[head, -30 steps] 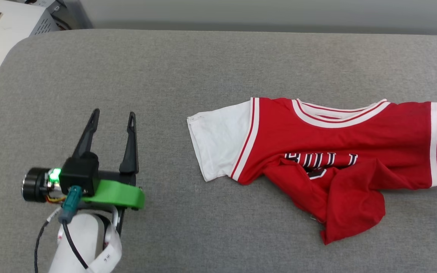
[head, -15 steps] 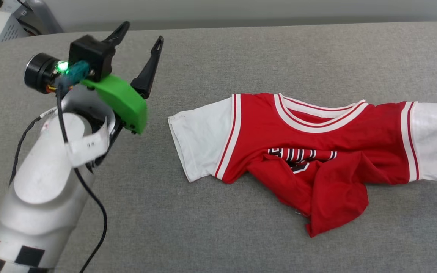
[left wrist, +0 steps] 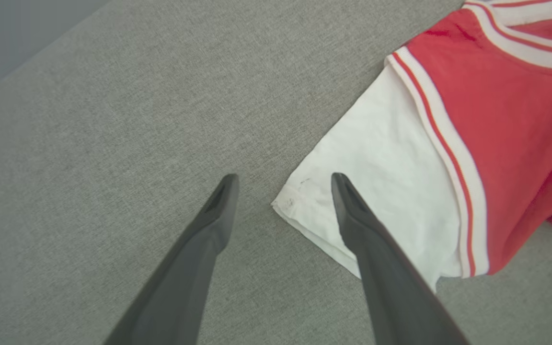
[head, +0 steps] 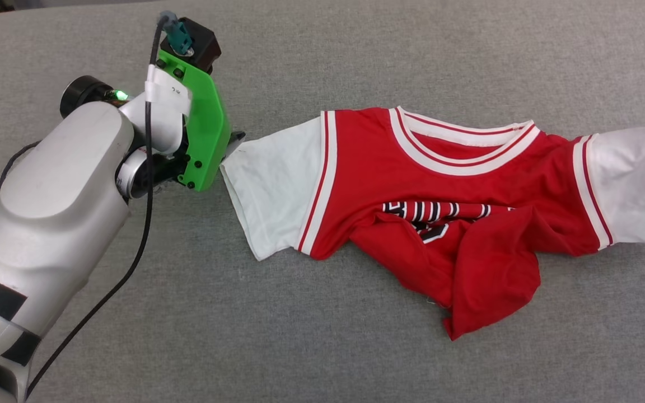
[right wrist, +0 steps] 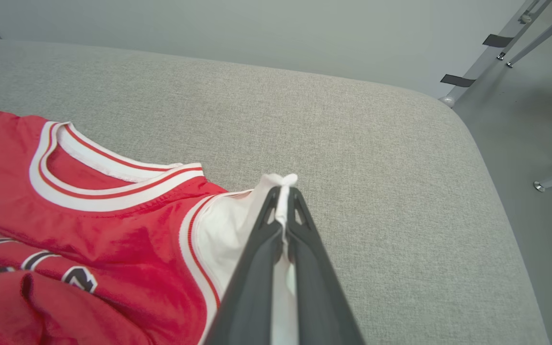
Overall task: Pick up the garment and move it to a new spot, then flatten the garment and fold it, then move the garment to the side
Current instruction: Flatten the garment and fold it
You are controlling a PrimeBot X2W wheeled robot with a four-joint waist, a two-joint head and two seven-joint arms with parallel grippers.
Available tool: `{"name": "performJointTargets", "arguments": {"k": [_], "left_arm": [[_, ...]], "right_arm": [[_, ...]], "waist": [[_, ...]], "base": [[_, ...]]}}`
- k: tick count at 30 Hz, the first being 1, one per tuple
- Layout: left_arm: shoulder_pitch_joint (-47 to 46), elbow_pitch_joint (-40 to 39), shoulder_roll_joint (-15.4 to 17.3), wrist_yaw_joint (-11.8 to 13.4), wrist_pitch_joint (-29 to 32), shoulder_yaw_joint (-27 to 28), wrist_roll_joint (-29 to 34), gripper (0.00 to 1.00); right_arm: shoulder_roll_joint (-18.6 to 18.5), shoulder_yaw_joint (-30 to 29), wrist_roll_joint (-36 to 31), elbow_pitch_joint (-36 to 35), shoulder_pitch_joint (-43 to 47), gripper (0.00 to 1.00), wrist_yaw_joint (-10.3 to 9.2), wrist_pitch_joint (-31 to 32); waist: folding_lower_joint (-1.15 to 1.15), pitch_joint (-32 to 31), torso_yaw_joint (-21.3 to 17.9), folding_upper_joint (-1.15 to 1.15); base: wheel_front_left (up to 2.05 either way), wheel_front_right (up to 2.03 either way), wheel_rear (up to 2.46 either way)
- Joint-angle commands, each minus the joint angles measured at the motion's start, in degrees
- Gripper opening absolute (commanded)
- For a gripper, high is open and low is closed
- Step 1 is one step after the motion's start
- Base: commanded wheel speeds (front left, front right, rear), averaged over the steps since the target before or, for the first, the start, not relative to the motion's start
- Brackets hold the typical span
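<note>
Pinching garment in right gripper.

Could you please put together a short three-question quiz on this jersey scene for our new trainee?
1. True or false: the right gripper is shut on the garment.
2. The left gripper is: A) open, over a sleeve corner; B) shut on the collar; C) lifting the hem.
3. Fill in: the surface under the garment is ____ fabric.
Key: 1 true; 2 A; 3 grey.
</note>
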Motion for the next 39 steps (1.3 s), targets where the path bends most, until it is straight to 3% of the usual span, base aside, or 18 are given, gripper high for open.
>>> {"name": "performJointTargets", "arguments": {"k": [1,14,15,16,20,24,32,39], "left_arm": [[-1.53,1.18,0.49,-0.16,1.05,-1.56,-1.08,1.0],[-1.71,8.43,1.48,-0.16,5.32,-14.91,-7.88,1.0],[-1.67,8.42,1.58,-0.16,5.23,-15.8,-8.45,0.15],[-1.73,8.46,1.65,-0.16,4.86,-16.35,-8.79,0.0],[-2.38,8.53,1.56,-0.16,1.09,-18.01,-9.99,0.0],[-4.02,7.22,1.77,-0.16,-6.55,-18.99,-9.53,0.0],[-8.11,2.32,5.67,-0.16,-24.16,-18.34,-7.81,0.0],[-11.33,-2.79,8.7,0.35,-31.96,-15.94,-5.41,0.0]], "right_arm": [[0.3,0.6,0.45,0.05,-1.53,0.0,-0.05,-0.16],[0.55,4.63,1.49,3.66,-5.75,0.0,-0.05,-2.38],[0.5,4.71,1.53,3.98,-5.89,0.0,-0.05,-2.57],[0.48,4.8,1.57,4.18,-5.99,0.0,-0.05,-2.71],[0.49,5.55,1.82,5.07,-6.7,0.0,-0.05,-3.47],[-0.06,5.46,1.89,5.88,-6.94,0.0,-0.05,-4.27],[-2.37,1.43,1.28,5.41,-5.78,0.0,-0.05,-5.29],[-4.26,-0.79,0.37,2.09,-7.84,0.0,-0.05,-3.51]], "waist": [[0.0,1.94,-1.49,0.0],[0.0,4.71,-3.18,0.0],[0.0,4.67,-3.12,0.0],[0.0,4.61,-3.08,0.0],[0.0,3.55,-2.64,0.0],[0.0,0.88,-1.57,0.0],[0.0,-5.79,1.87,0.0],[0.0,-9.47,3.61,0.0]], "base": [[0.0,0.0,0.0],[0.0,0.0,0.0],[0.0,0.0,0.0],[0.0,0.0,0.0],[0.0,0.0,0.0],[0.0,0.0,0.0],[0.0,0.0,0.0],[0.0,0.0,0.0]]}}
